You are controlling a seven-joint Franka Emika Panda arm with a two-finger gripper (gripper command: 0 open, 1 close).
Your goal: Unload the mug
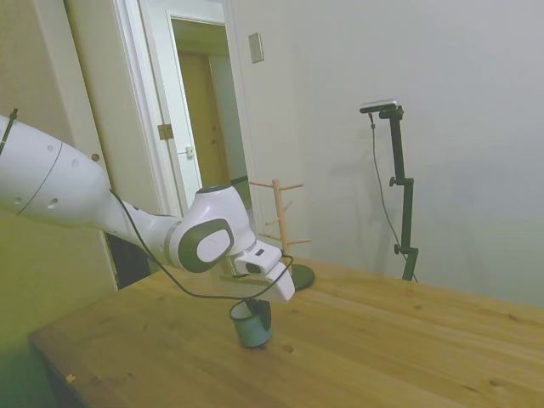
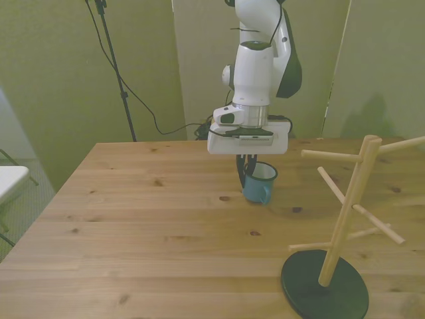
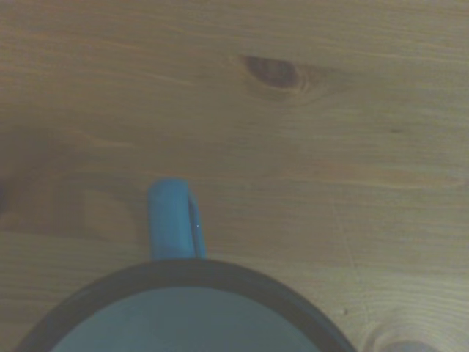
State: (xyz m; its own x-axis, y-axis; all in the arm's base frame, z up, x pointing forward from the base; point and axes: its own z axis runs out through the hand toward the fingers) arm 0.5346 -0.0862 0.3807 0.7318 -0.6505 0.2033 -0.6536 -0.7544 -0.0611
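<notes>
The light-blue mug (image 1: 252,328) stands upright on the wooden table (image 1: 382,340), away from the wooden mug rack (image 1: 281,223). In the front view the mug (image 2: 261,186) is just under the white hand. My gripper (image 2: 247,170) comes straight down onto the mug's rim on the front view's left, its dark fingers close together across the wall. From the side, the gripper (image 1: 259,308) is plainly visible below the hand, at the mug's rim. Up close in the wrist view are the mug's dark rim, its pale inside (image 3: 183,326) and its loop handle (image 3: 174,220).
The rack (image 2: 345,219) stands on a dark round base (image 2: 324,290) near the table's front corner on the front view's right, its pegs bare. Bare wood (image 2: 146,219) stretches away from the mug on the front view's left.
</notes>
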